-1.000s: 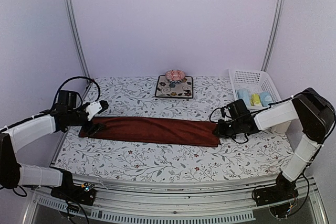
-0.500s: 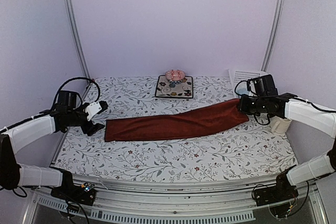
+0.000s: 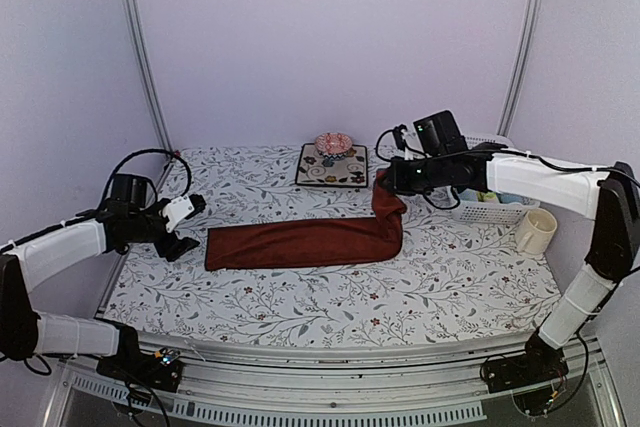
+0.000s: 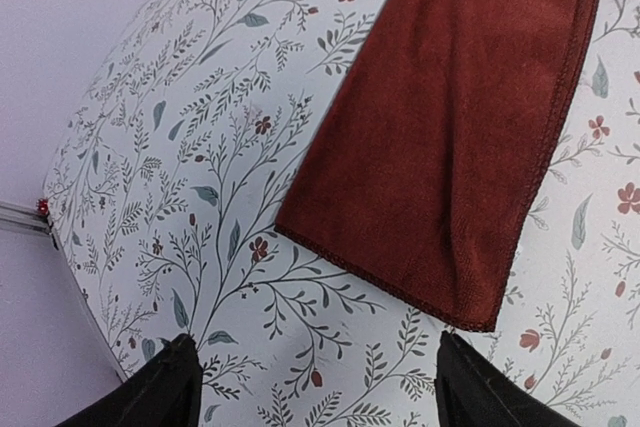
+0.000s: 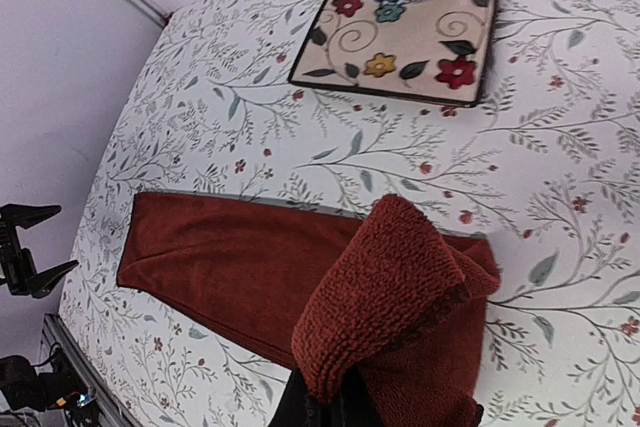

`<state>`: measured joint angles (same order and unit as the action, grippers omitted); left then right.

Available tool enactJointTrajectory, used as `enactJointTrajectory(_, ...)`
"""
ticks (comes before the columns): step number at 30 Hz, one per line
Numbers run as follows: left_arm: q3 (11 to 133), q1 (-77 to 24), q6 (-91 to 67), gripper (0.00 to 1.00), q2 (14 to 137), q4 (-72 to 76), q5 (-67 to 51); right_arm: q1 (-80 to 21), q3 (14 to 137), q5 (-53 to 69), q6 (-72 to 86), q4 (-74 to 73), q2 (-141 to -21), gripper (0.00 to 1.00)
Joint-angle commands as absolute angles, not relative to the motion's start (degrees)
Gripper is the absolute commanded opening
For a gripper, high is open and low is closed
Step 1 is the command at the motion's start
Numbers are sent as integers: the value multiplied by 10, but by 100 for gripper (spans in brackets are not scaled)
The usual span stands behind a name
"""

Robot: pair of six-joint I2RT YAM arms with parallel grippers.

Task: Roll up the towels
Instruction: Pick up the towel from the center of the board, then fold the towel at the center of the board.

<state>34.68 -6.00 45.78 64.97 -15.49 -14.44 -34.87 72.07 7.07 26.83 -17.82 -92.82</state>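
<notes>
The dark red towel (image 3: 300, 244) lies as a long folded strip across the middle of the table (image 3: 300, 312), running left to right. Its right end is raised off the table and curled back over the strip, pinched in the right end effector (image 3: 385, 180), whose jaws are closed on the cloth. In the right wrist view the lifted end bunches into a thick fold above the dark fingers (image 5: 322, 402).

The left end effector (image 3: 185, 222) sits just left of the towel's left end, jaws spread wide and holding nothing; its fingers (image 4: 150, 397) are clear of the cloth.

At the far edge lies a square floral mat (image 3: 332, 167), and a cream mug (image 3: 537, 231) stands to the right.
</notes>
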Motion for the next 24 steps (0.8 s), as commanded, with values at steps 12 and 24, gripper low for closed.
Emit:
enactJointTrajectory(12,324,-41,431,82,674,-121,-123,-487,977,119,316,-118,-1207,2)
enactJointTrajectory(24,345,61,448,83,714,-128,-187,-525,1160,151,332,-130,-1339,2)
